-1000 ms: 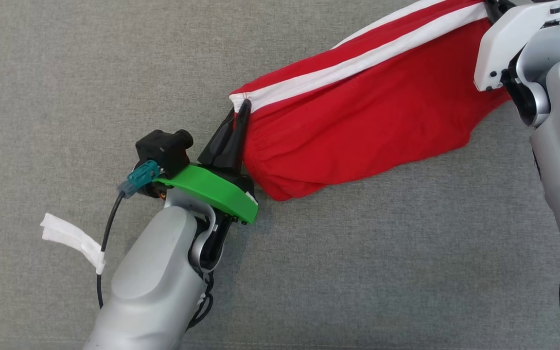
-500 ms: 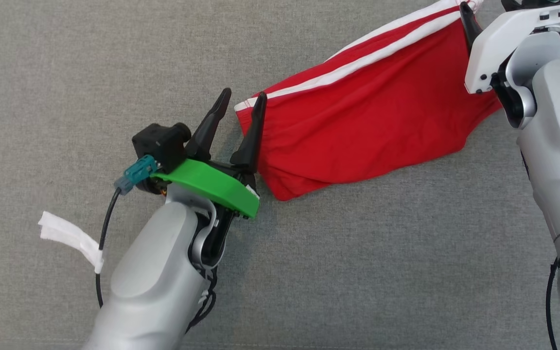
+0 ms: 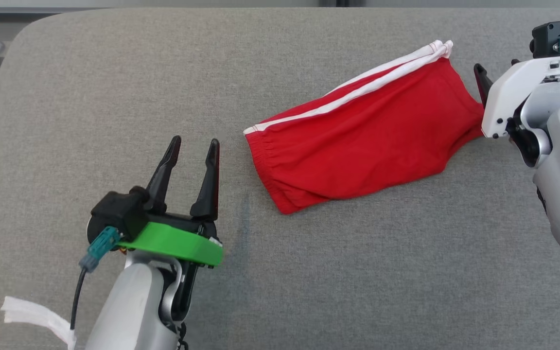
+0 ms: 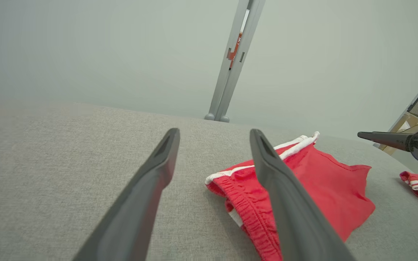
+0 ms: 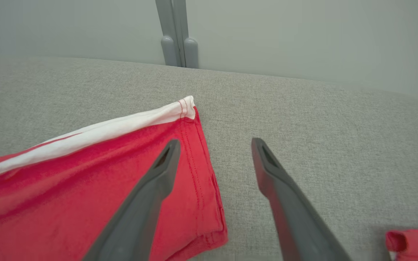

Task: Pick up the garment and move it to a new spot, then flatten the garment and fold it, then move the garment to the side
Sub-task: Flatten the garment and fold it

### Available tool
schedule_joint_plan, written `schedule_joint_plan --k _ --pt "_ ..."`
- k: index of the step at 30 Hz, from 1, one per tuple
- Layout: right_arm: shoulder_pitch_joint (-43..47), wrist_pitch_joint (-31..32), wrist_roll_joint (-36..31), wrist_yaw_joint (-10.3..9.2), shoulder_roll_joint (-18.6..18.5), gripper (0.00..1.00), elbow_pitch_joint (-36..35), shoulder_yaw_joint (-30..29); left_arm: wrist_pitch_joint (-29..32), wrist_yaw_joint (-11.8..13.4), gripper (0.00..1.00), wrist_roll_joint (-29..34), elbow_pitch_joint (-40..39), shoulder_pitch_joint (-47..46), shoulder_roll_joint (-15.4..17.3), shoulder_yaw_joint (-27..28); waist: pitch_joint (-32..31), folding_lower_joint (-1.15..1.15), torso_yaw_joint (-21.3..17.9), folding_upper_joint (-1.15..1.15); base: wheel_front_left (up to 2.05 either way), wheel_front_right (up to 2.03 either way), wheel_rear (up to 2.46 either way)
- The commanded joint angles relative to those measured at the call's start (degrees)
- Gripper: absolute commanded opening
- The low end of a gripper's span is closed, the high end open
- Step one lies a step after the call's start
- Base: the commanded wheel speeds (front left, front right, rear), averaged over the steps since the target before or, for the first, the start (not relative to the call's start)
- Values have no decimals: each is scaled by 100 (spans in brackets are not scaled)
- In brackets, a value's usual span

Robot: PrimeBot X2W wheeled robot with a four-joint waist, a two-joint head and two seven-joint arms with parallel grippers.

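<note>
ok so rn the garment (image 3: pixel 362 131), red shorts w/ a white side stripe, is lying on the grey fabric desk (image 3: pixel 114 73), right of centre and angled: elastic waistband at the near-left end, leg hem at the far-right end. Left gripper (image 3: pixel 195 141) sits left of the waistband, clearly apart from it, jaws spread wide w/ nothing in them. Right gripper (image 5: pixel 215 142) is at the hem end, jaws open and empty too. From the wrist cam one finger hangs over the hem corner, can't tell if it's touching. Imo the shorts look doubled over lengthwise already (stripes stacked along the far edge) and fairly flat, so I'd guess we're mid-fold, between grabs. Next move prob needs just the right gripper back down on the hem end, pinching both layers, then either bring hem to waistband or slide it all off to the side. Bottom layer could easily slip out.
</note>
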Motion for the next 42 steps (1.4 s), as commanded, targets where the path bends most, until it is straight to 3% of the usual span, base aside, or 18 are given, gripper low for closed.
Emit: schedule_joint_plan --k 1,13,26,38,39,40,41,42 --pt "97 30 104 -7 -48 100 12 10 -14 -17 100 149 -105 175 13 130 -106 0 97 0 0 0 0" --pt "111 178 382 -7 -332 100 261 -9 -14 -61 100 802 -468 659 68 1145 54 0 427 0 0 0 0" --pt "-191 301 547 -7 -570 100 584 -123 -14 -62 100 571 -666 455 59 816 617 0 788 0 0 0 0" --pt "5 610 701 -6 -457 100 1074 0 -14 -63 100 489 -615 385 49 693 700 0 987 0 0 0 0" --pt "38 652 719 -3 -451 72 1074 40 -14 -63 100 490 -609 388 48 686 699 0 990 0 0 0 0" --pt "75 665 763 -3 -459 31 1060 72 -14 -63 100 482 -603 391 48 678 698 0 992 0 0 0 0" --pt "98 666 798 -4 -466 0 1046 79 -14 -63 100 472 -599 390 47 676 697 0 990 0 0 0 0" --pt "121 671 846 -4 -478 0 1044 80 -14 -63 100 467 -591 392 47 680 693 0 983 0 0 0 0"
